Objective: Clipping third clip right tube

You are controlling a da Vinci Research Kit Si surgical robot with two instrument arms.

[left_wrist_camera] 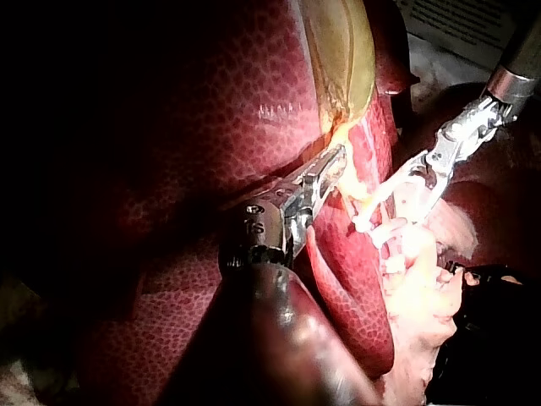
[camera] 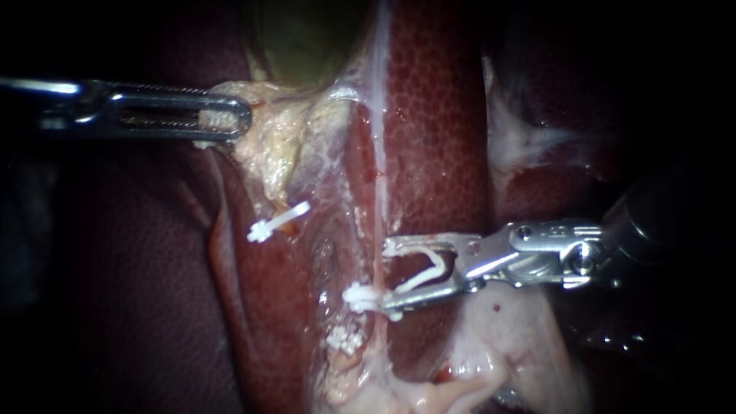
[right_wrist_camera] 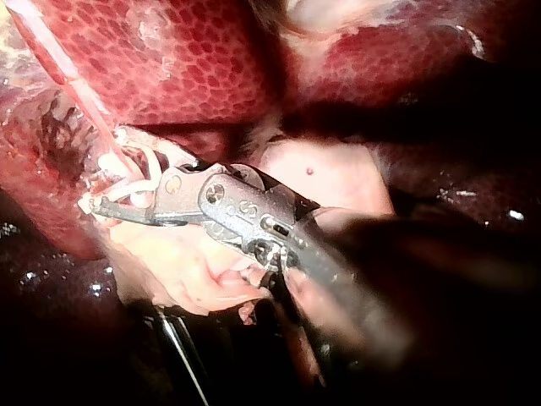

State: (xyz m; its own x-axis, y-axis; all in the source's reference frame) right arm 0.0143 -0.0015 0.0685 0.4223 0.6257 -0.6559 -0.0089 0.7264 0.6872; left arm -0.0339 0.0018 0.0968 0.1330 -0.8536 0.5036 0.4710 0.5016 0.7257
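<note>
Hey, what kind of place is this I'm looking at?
Most likely a surgical bench: a liver and gallbladder lie lit up close, the left instrument and right instrument work on them, and a white clip sits at a tube.

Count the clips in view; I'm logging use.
4: a shut clip below the tissue in the left instrument; an open clip in the right instrument's jaws, just right of the tube; two lower clips. Others may be hidden.
</note>
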